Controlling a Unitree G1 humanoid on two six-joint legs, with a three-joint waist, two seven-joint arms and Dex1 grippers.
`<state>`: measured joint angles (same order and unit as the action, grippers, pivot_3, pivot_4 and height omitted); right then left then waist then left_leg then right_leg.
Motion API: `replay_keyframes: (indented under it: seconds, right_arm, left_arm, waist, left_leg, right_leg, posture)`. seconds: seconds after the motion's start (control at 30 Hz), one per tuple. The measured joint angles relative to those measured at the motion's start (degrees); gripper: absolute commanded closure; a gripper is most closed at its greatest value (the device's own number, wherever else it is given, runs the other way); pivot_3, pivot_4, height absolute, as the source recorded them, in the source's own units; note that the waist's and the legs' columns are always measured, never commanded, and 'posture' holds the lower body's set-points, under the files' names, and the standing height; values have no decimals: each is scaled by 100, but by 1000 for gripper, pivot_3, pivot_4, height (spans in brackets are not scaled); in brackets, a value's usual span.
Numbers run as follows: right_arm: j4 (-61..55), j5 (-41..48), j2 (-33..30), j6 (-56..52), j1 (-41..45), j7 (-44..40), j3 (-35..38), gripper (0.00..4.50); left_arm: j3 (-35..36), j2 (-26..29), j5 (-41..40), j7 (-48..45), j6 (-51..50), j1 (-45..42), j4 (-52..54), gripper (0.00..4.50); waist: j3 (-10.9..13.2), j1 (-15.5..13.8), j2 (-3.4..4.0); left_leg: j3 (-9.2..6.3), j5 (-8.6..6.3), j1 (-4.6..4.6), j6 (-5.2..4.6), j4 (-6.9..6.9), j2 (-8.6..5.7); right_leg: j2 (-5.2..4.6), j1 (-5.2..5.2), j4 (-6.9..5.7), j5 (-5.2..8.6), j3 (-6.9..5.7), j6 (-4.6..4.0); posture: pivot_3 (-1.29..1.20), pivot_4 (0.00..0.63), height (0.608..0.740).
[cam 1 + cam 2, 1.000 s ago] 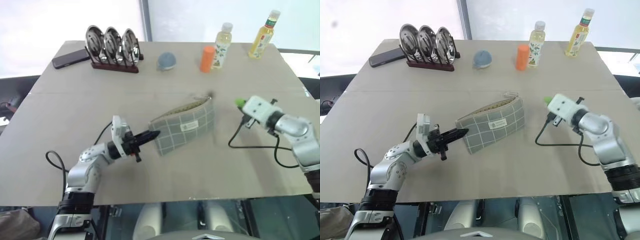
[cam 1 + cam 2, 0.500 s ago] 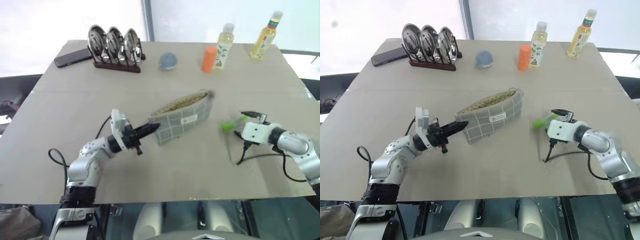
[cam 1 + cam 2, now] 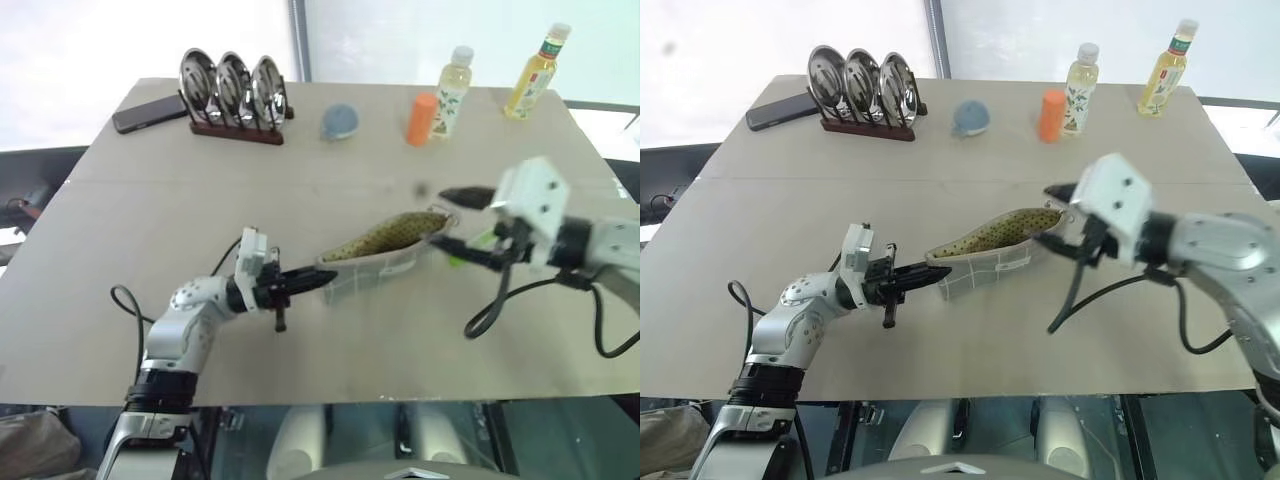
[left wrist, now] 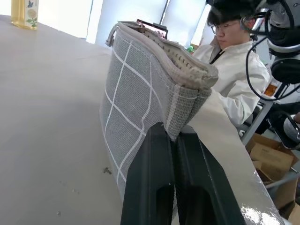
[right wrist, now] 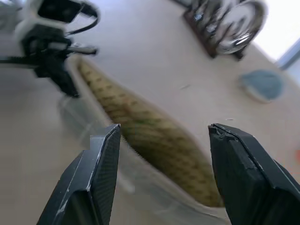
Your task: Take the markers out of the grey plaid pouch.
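The grey plaid pouch (image 3: pixel 385 252) is propped on its edge in the middle of the table, its mouth gaping to show an olive patterned lining (image 5: pixel 154 140). My left gripper (image 3: pixel 310 283) is shut on the pouch's near left corner (image 4: pixel 174 136). At the pouch's right end my right gripper (image 3: pixel 458 228) hovers open, with nothing between its fingers (image 5: pixel 101 159). A bright green marker (image 3: pixel 481 240) lies on the table just behind that gripper, partly hidden by it. Only the lining is seen inside the pouch.
Along the far edge stand a black phone (image 3: pixel 150 112), a rack of metal plates (image 3: pixel 230 90), a blue-grey lump (image 3: pixel 338 120), an orange cylinder (image 3: pixel 420 118) and two bottles (image 3: pixel 452 88) (image 3: pixel 535 75). A person in a white coat (image 4: pixel 229 61) sits beyond the table.
My right gripper let the green marker go, opened, and swung up and left to the pouch's right end. The pouch now stands more on edge with its mouth wider.
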<state>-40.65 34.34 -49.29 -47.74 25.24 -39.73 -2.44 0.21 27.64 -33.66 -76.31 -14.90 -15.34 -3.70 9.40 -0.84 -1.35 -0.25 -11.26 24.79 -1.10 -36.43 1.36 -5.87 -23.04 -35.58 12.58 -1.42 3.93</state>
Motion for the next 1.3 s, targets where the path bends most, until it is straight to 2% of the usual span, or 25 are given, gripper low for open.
replay_keyframes:
  seconds: [0.03, 0.1, 0.13, 0.27, 0.3, 0.53, 0.77, 0.9, 0.93, 0.97, 1.0, 1.03, 1.3]
  right_arm:
    - [16, -53, 27, -46, 57, 16, -165, 1511]
    - [39, -168, 41, -59, 120, 15, -337, 2068]
    - [109, -260, 94, -60, 146, 13, -481, 2407]
    - [374, -380, 308, -75, 259, 6, -727, 4419]
    - [425, -403, 312, -78, 298, -20, -761, 4468]
    - [563, -622, 225, -172, 403, -354, -1170, 4468]
    - [438, -624, 147, -207, 492, -571, -1166, 4468]
    - [662, -1348, 100, 131, 689, -595, -1774, 4468]
    - [805, -1566, 219, 300, 733, -594, -1971, 3910]
    - [895, -1786, 271, 476, 765, -602, -2153, 3629]
    - [985, -2010, 268, 680, 802, -625, -2344, 3051]
    - [1090, -2320, 264, 937, 839, -639, -2550, 2915]
    - [2038, -4355, 373, 2980, 916, -686, -3366, 2915]
  left_arm:
    - [-20, -12, 18, -34, 51, 20, -12, 4500]
    - [-26, -24, 31, -76, 98, 63, -28, 4500]
    - [-30, -32, 38, -101, 138, 98, -31, 4500]
    - [-42, -34, 66, -166, 207, 167, -31, 4500]
    - [-43, -34, 72, -179, 233, 190, -31, 4500]
    - [-47, -68, 86, -197, 289, 204, -48, 4500]
    - [-47, -131, 81, 20, 115, 181, -49, 4500]
    - [-76, -161, 77, 61, -2, 145, -10, 4500]
    - [-90, -196, 77, 76, -56, 131, 13, 4500]
    - [-101, -224, 70, 106, -111, 121, 43, 4500]
    - [-109, -233, 58, 129, -164, 115, 70, 4500]
    - [-115, -240, 34, 163, -239, 111, 98, 4500]
    - [-155, -399, -83, 511, -811, 90, 439, 4500]
  waist:
    - [0, 1, 0]
    - [0, 4, -1]
    - [-1, 8, -1]
    - [0, 11, 0]
    - [0, 11, 0]
    - [0, 8, 0]
    - [0, 5, 0]
    - [0, 15, 0]
    - [0, 17, 0]
    - [0, 17, 0]
    - [0, 15, 0]
    - [0, 12, 0]
    - [0, 19, -1]
  left_leg:
    - [0, 0, -1, 0, 0, 0]
    - [-1, 0, -4, 0, -1, 0]
    - [-3, 0, -6, 0, -1, 1]
    - [-3, 1, -7, 0, -2, 4]
    - [-4, 1, -7, 0, -2, 4]
    - [-3, 1, -6, 0, -2, 3]
    - [-5, 1, -6, 0, -3, 3]
    - [-4, 1, -8, 0, -3, 3]
    - [-6, 1, -7, 0, -3, 3]
    - [-6, 1, -7, 0, -3, 3]
    - [-7, 1, -6, 0, -3, 3]
    - [-7, 1, -6, 0, -3, 3]
    - [-6, 2, -8, 1, -4, 2]
  right_leg:
    - [0, 0, 0, 0, 0, 0]
    - [1, 1, -2, 0, -1, 1]
    - [2, 1, -5, 0, -2, 0]
    - [4, 0, -9, 0, -2, 1]
    - [4, 0, -10, 0, -2, 0]
    - [4, 0, -9, 0, -2, 1]
    - [4, 1, -10, 0, -3, 1]
    - [5, 0, -10, 0, -2, 2]
    - [6, 0, -11, 0, -3, 2]
    - [7, 0, -11, 0, -3, 2]
    - [7, 0, -11, 0, -3, 2]
    - [8, 0, -11, 0, -3, 2]
    - [11, 1, -14, -1, -2, 6]
  posture:
    - [0, 150, 740]
    - [0, 150, 740]
    - [0, 150, 740]
    - [0, 150, 740]
    - [0, 150, 740]
    - [0, 150, 740]
    - [0, 150, 740]
    - [0, 150, 740]
    - [0, 150, 740]
    - [0, 150, 740]
    - [0, 150, 740]
    - [0, 150, 740]
    - [0, 150, 740]
